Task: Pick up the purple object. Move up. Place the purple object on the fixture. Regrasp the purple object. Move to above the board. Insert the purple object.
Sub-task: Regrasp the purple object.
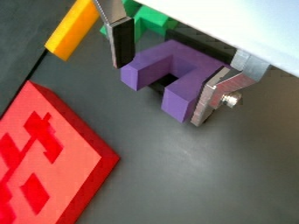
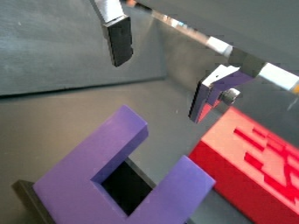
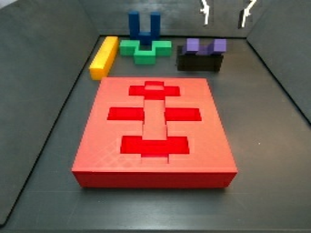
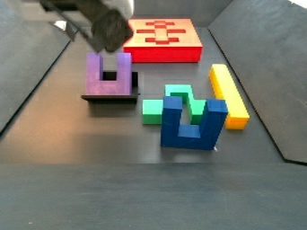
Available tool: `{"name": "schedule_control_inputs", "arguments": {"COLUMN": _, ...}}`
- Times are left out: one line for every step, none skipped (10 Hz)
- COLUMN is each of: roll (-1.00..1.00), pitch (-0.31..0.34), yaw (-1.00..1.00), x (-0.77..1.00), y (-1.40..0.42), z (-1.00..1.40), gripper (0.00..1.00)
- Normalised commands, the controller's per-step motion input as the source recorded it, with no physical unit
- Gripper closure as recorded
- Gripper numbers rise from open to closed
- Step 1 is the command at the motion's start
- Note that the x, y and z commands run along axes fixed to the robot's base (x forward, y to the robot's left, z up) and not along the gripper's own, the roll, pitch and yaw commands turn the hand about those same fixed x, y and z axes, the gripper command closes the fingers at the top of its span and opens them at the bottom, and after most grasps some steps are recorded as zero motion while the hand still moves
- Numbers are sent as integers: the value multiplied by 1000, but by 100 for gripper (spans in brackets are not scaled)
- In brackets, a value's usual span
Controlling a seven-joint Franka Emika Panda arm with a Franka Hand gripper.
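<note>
Nearest in a side view, the board (image 3: pixel 152 127) lay flat on the floor with its cross- and bar-shaped cutouts all vacant, so insertion was judged not yet done. Behind it, the purple object (image 3: pixel 203 45) rested on the fixture (image 3: pixel 199 62), prongs pointing up in that view; placement on the fixture was therefore judged complete. The hand (image 3: pixel 227 12) hovered above the purple object with its fingers (image 1: pixel 216 94) spread and nothing between them. In a wrist view the plates stood to either side of the purple object (image 1: pixel 173 77) without touching it. Remaining, by this reading: regrasp, transfer to above the board, and insertion. Further back stood a yellow bar (image 3: pixel 104 56), a green block (image 3: pixel 147 51) and a blue two-pronged piece (image 3: pixel 144 25), all untouched.
</note>
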Motion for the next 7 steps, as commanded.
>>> {"name": "schedule_control_inputs", "arguments": {"roll": 1000, "pitch": 0, "yaw": -14, "x": -131, "y": -266, "z": 34, "gripper": 0}}
{"name": "schedule_control_inputs", "arguments": {"roll": 1000, "pitch": 0, "yaw": -14, "x": -126, "y": -263, "z": 31, "gripper": 0}}
{"name": "schedule_control_inputs", "arguments": {"roll": 1000, "pitch": 0, "yaw": -11, "x": -129, "y": -263, "z": 31, "gripper": 0}}
{"name": "schedule_control_inputs", "arguments": {"roll": 1000, "pitch": 0, "yaw": -9, "x": -126, "y": -266, "z": 29, "gripper": 0}}
{"name": "schedule_control_inputs", "arguments": {"roll": 1000, "pitch": 0, "yaw": -6, "x": -129, "y": -269, "z": 31, "gripper": 0}}
{"name": "schedule_control_inputs", "arguments": {"roll": 1000, "pitch": 0, "yaw": 0, "x": -129, "y": -271, "z": 29, "gripper": 0}}
{"name": "schedule_control_inputs", "arguments": {"roll": 1000, "pitch": 0, "yaw": 0, "x": -114, "y": -289, "z": 26, "gripper": 0}}
